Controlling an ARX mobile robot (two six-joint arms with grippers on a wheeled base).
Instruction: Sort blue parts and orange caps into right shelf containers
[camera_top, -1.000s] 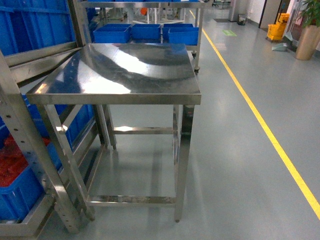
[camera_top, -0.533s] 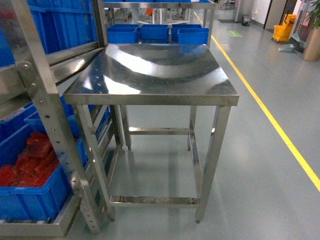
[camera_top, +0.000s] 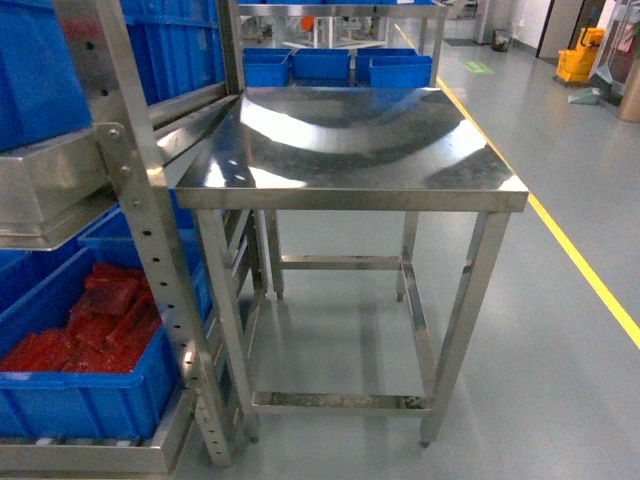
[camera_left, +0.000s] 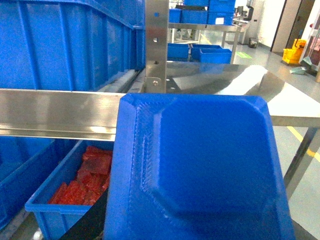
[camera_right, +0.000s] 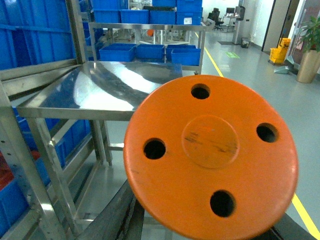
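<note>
Up close, blue part and orange cap hide each end effector's state.

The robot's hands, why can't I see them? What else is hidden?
- Left end effector: the lower middle of the left wrist view is filled by the blue part, which hides it.
- Right end effector: the orange cap covers it in the right wrist view.
- Head view: neither arm shows.
- Bin of red pieces: the left edge cuts it.
</note>
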